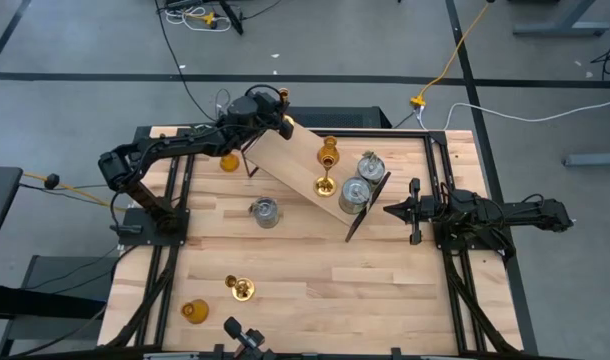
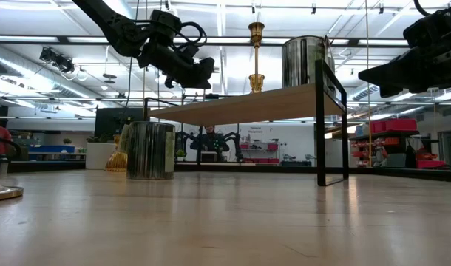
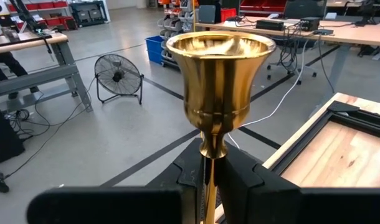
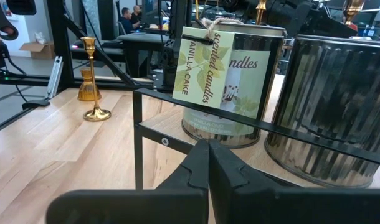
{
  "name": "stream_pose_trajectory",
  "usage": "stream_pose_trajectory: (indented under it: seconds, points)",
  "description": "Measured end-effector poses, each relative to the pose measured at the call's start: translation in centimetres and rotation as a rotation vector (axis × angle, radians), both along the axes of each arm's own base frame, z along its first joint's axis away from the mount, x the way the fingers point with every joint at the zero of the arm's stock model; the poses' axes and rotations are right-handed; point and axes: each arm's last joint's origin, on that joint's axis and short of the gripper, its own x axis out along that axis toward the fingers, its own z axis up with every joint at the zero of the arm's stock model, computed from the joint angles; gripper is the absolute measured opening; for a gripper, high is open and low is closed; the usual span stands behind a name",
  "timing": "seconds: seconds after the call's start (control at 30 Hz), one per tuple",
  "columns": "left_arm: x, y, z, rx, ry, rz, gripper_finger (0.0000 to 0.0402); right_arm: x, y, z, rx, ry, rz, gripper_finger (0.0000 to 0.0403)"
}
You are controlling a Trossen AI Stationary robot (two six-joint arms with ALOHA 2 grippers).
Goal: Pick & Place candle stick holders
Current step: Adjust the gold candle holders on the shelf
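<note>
- The left gripper (image 1: 282,97), raised over the far end of the wooden shelf (image 1: 290,150), is clamped on the slim stem of a shiny brass stick (image 3: 218,87), whose flared, polished cup fills the left wrist view.
- On the shelf stand one more brass stick (image 1: 328,152) and two ribbed silver-grey cylinders (image 1: 355,195); one cylinder carries a tag reading "scented candles" (image 4: 202,65).
- A third grey cylinder (image 1: 265,211) sits on the table beside the shelf; an amber glass holder (image 1: 229,162) lies under the left arm.
- Another brass stick (image 1: 241,288) and an amber holder (image 1: 194,311) rest at the near left.
- The right gripper (image 1: 390,211) hovers at the shelf's black end frame, fingers pressed together and empty.
</note>
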Motion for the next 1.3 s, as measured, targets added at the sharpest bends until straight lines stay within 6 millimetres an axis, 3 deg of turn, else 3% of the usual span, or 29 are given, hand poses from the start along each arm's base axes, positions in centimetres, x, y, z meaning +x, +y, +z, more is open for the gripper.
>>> stream_pose_trajectory:
  seconds: [0.43,0.93,1.3]
  points:
    - [0.00,0.00,0.00,0.000,0.000,0.000,0.0053,0.00,0.00,0.00,0.000,0.000,0.000,0.0003]
    - [0.06,-0.11,0.02,0.002,0.001,-0.004,0.0222,0.00,0.00,0.00,0.000,0.000,0.000,0.0003]
    - [0.39,-0.62,0.13,0.005,-0.003,-0.022,0.0293,0.00,0.00,0.00,0.000,0.000,0.000,0.0003]
